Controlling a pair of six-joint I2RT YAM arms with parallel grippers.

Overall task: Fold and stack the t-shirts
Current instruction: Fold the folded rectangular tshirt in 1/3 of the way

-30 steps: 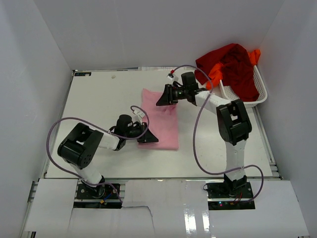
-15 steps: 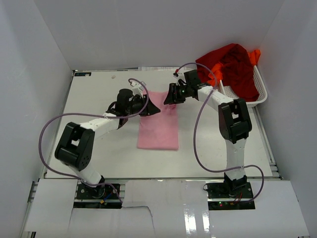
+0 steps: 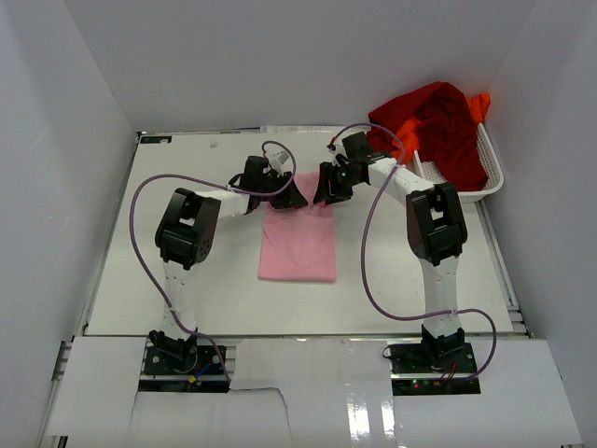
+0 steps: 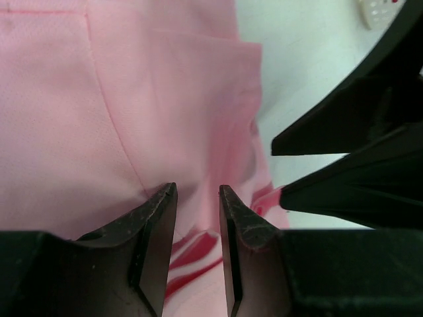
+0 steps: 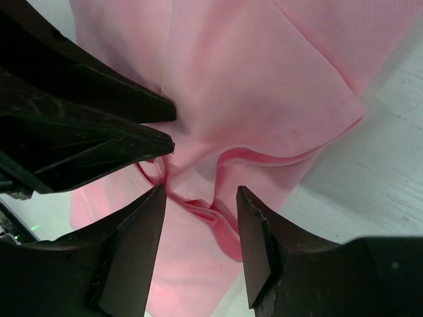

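A light pink t-shirt (image 3: 298, 245) lies folded into a narrow rectangle at mid-table. My left gripper (image 3: 295, 198) and right gripper (image 3: 323, 193) meet tip to tip over its far edge. In the left wrist view the left gripper (image 4: 197, 201) stands open over pink cloth (image 4: 99, 99), clamping nothing. Seen from the right wrist, the right gripper (image 5: 198, 201) is open astride a bunched fold of the pink t-shirt (image 5: 264, 79). A dark red t-shirt (image 3: 440, 119) and an orange t-shirt (image 3: 407, 140) are heaped in the basket.
A white mesh basket (image 3: 466, 193) sits at the table's far right corner, just behind the right arm. White walls enclose the table on three sides. Purple cables loop off both arms.
My left gripper has swung from the pink t-shirt's near left corner up to its far edge, beside the right gripper. Both grippers have opened.
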